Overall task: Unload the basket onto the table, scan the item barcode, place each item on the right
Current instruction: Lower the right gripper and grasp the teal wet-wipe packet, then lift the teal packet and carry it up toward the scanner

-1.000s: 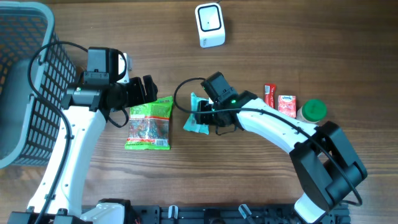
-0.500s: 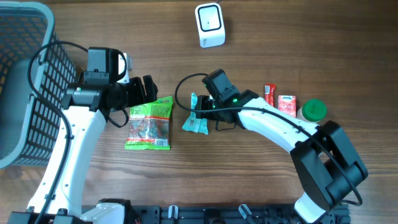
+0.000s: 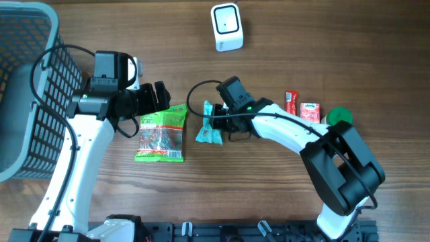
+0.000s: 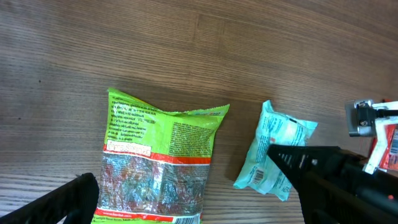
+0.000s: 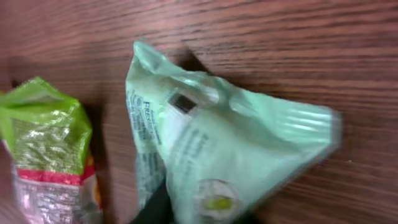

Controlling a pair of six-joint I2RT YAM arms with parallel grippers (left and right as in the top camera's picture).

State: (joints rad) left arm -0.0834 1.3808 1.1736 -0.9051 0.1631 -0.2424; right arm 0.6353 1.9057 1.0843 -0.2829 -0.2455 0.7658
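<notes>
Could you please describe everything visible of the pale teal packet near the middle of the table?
The pale teal packet is a small, crinkled plastic pouch with a white panel of fine print and a flared, sealed end. It sits near the middle of the wooden table, just right of the green snack bag with a gap between them. The right claw appears to pinch its edge on the arm's side.
</notes>
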